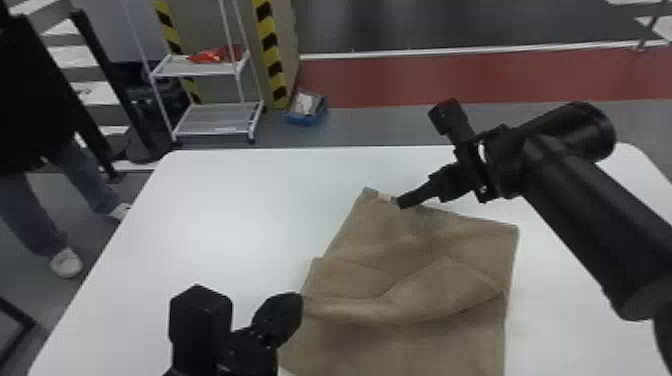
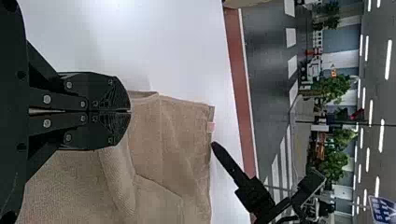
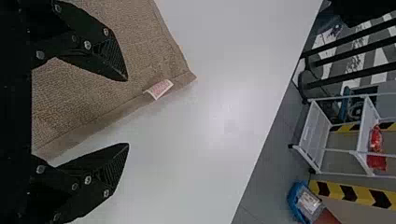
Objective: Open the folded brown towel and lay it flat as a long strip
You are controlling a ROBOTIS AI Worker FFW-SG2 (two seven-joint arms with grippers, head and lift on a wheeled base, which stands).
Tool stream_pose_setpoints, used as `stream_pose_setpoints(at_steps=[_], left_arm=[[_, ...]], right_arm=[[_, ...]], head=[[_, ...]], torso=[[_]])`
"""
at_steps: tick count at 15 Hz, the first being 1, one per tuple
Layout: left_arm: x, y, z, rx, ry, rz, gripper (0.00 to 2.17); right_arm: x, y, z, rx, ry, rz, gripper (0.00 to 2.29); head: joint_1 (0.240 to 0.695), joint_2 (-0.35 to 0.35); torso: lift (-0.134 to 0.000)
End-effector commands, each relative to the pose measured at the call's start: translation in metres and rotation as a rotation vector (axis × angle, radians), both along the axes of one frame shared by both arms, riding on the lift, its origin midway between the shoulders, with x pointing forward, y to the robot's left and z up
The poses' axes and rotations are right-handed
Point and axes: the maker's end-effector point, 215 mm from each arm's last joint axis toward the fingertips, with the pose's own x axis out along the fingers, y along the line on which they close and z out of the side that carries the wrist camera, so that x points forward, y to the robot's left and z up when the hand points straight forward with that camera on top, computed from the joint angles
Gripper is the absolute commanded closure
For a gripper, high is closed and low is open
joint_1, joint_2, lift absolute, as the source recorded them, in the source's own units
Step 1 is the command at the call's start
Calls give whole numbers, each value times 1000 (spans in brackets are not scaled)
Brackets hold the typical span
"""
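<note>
Around the brown towel (image 1: 425, 300), with part-open, empty right gripper (image 1: 401, 202) at 12 o'clock, tightly closed left gripper (image 1: 298, 301) at 9, hold unclear!

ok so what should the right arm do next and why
Probably lower the right gripper slightly and close it on the brown towel near the small label: its fingers stand open on either side of the far hem, and a rumpled fold crosses the cloth, so a gentle pull from there might help flatten it.
</note>
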Motion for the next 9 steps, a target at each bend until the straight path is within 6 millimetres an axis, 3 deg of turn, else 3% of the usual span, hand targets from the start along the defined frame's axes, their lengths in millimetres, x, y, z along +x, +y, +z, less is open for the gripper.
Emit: stream_pose_setpoints(at_steps=[1, 9], left_arm=[[0, -3, 2, -4, -4, -4, 1447], [-1, -3, 2, 0, -12, -2, 1447]], right_arm=[[-5, 0, -3, -22, 19, 9, 471], [-17, -4, -10, -43, 75, 9, 593]], head=[[695, 116], [695, 113]], torso=[[-123], [-123]])
